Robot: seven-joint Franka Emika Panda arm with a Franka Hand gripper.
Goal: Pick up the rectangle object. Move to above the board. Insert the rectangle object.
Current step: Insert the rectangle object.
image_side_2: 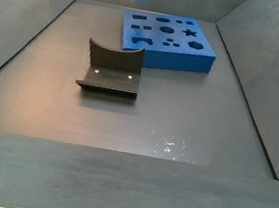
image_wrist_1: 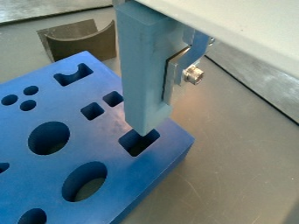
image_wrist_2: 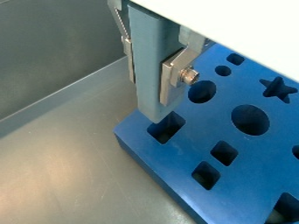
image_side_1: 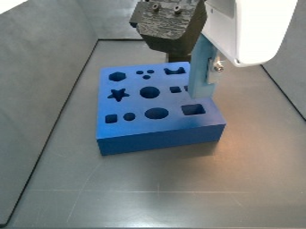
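You see the pale-blue rectangle object upright in the tool. Its lower end is still above a rectangular corner hole of the bright-blue board, which lies flat on the floor.

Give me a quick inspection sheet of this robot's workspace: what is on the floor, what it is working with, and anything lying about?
Surface: grey metal floor of a walled bin, bare apart from the items below.
Job's things: the board, a bright-blue block with star, round and square holes, lies flat. The rectangle object, a light-blue bar, stands upright with its lower end above a rectangular hole near the board's corner.
Clutter: a dark fixture stands on the floor beside the board, apart from it.
Grippers: the gripper is above the board's corner, shut on the rectangle object; one silver finger presses its side.
Cables: nothing seen.
Surroundings: sloping grey walls around the floor.
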